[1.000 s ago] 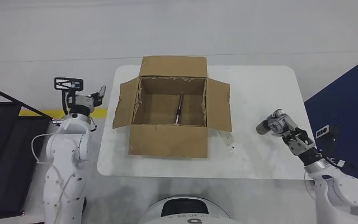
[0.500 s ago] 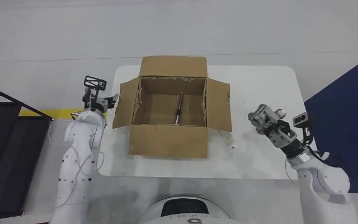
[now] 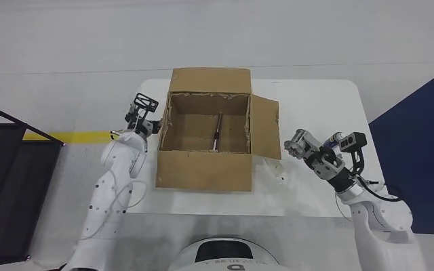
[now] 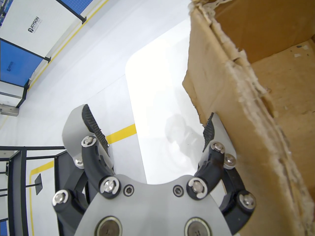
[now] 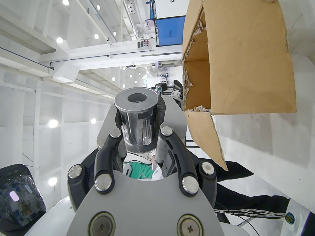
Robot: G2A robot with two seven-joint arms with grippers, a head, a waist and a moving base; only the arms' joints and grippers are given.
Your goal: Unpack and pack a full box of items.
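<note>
At the middle of the white table (image 3: 319, 108) stands the cardboard box (image 3: 203, 173), flaps open and floor almost bare: we see one thin dark rod (image 3: 217, 132) lying near-to-far inside it. We judge the box light and stiff across its panels. Its flaps hinge freely, though, and their edges are torn and frayed, so a grip on a flap would bend it rather than shift the box. A wall near a corner looks the safer hold.

To the right of the box, above the table and just beyond the right flap (image 3: 266, 129), our right gripper (image 3: 302, 145) is clenched around a metal cylinder (image 5: 135, 121). Its pads (image 5: 161, 111) press opposite sides of the round wall about midway along, and one hollow end face points away from the wrist. We take the cylinder to be rigid, smooth and heavy for its bulk, so likely to slip if pinched near an end. The mid-length hold looks right, and we would lower it into the box rather than drop it.

On the left side, our left gripper (image 4: 152, 131) is spread wide and holds nothing. One fingertip (image 4: 209, 131) sits at the ragged corner of the left flap (image 4: 211, 74), touching it or just beside it; we cannot tell which.
</note>
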